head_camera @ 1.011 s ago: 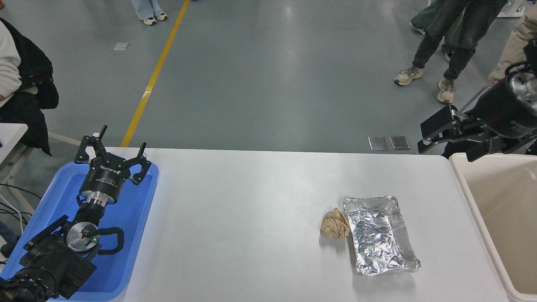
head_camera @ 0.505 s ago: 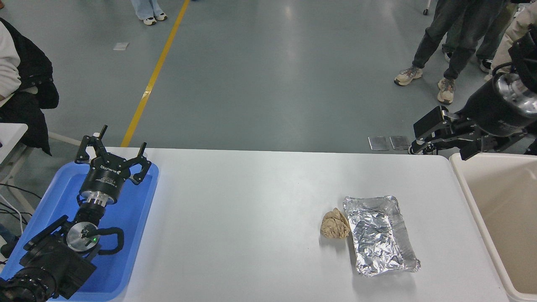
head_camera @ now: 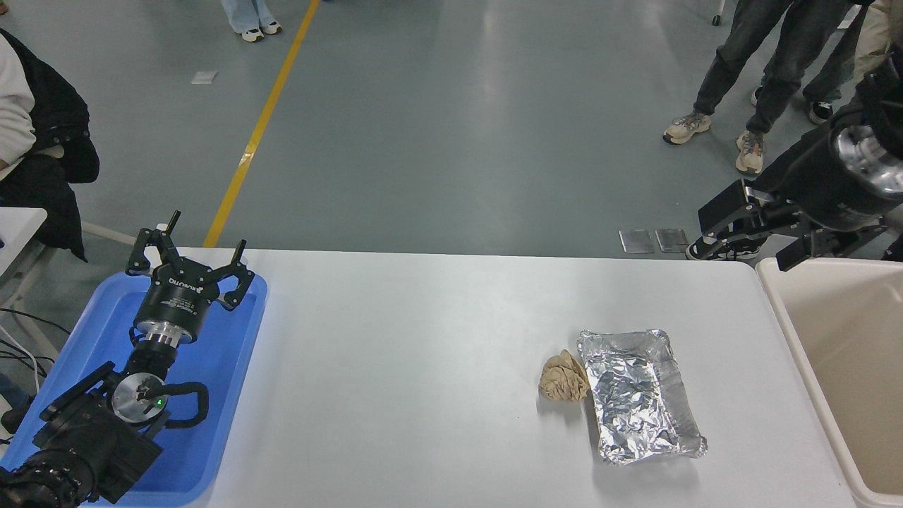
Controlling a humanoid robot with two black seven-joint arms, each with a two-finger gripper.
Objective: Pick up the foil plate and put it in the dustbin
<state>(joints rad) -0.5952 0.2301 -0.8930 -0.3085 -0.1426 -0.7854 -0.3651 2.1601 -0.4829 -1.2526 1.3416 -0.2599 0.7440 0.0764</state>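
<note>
Foil plate (head_camera: 640,396) flat on table (head_camera: 423,339), well apart from right gripper (head_camera: 714,229), raised beyond far edge; its grasp state cannot be told.

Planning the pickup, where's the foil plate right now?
Right half of the white table, the foil plate lies beside a brown paper ball, left of the dustbin.
</note>
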